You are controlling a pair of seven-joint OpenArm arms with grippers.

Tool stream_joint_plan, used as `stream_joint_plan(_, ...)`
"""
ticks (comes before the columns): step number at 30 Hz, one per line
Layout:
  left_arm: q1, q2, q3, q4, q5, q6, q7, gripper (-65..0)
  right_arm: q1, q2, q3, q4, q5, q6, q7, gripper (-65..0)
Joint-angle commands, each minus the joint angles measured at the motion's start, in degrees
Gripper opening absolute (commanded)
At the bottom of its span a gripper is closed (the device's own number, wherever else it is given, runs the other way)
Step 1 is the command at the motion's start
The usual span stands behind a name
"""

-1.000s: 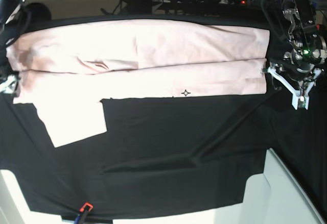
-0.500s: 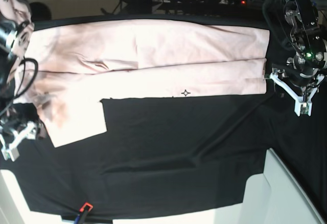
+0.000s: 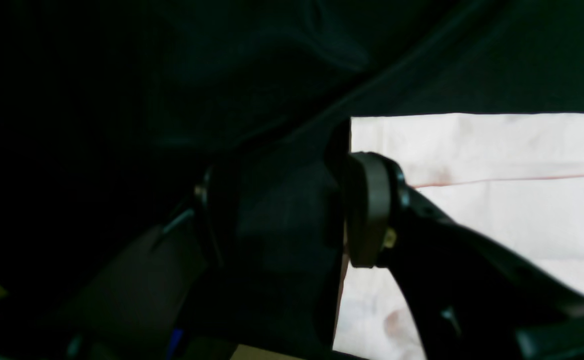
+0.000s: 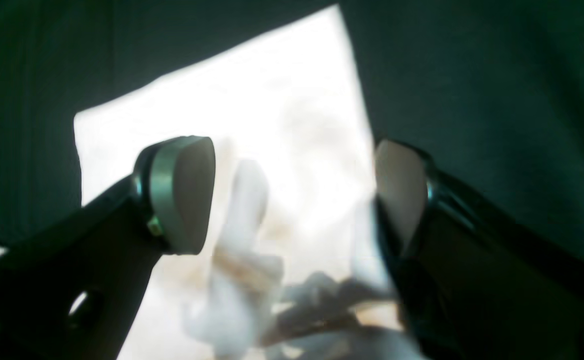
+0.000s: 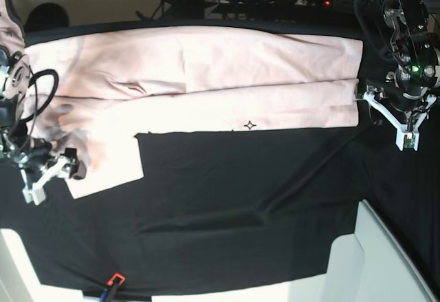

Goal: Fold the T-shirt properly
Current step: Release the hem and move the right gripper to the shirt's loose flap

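One T-shirt [image 5: 206, 75] lay spread flat along the far side of the worktop [image 5: 240, 206], on the one black cloth [image 5: 275, 178] that covered it — a long pale pink band with a lengthwise fold line and one sleeve [image 5: 106, 164] hanging toward the near side. Two arms were in view, one at each end of the shirt. The right tool [image 5: 47, 175] sat beside the sleeve's corner; in its wrist view the two pads [image 4: 187, 192] stood wide apart with flat pink fabric [image 4: 252, 240] between them, gripping nothing. The left tool [image 5: 392, 120] stood at the shirt's other end, just off the hem — in its wrist view two pads [image 3: 369, 210] were parted, one over the shirt's edge, the other over the cloth, and nothing pinched between them.
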Motion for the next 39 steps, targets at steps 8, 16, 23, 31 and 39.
stream_joint_plan(8, -0.34, -0.64, -0.27, 0.99, 0.00, 0.06, -0.91, -32.2, 1.18, 0.85, -0.38, -1.16, 0.91, 0.38, 1.23, -17.6)
stream_joint_plan(16, -0.34, -0.72, -0.27, 0.99, 0.09, 0.06, -0.82, -32.2, 1.01, 1.29, -0.47, -0.80, 0.82, -2.03, 1.23, -17.6)
stream_joint_plan(23, -0.34, -0.81, -0.27, 0.90, 0.09, 0.06, -0.73, -32.2, 1.27, 3.31, -0.47, 1.57, 0.82, -3.00, -0.88, -17.4)
stream_joint_plan(31, -0.78, -0.64, -0.27, -1.48, -0.08, 0.06, -0.73, -32.2, -0.05, 3.14, -0.38, 1.66, 0.82, -2.65, -2.20, -17.4)
stream_joint_plan(39, -0.60, -0.81, -0.27, -2.71, -0.17, 0.06, -1.00, -32.2, -0.49, -0.03, -0.47, 1.66, 0.82, -2.65, -2.20, -18.1)
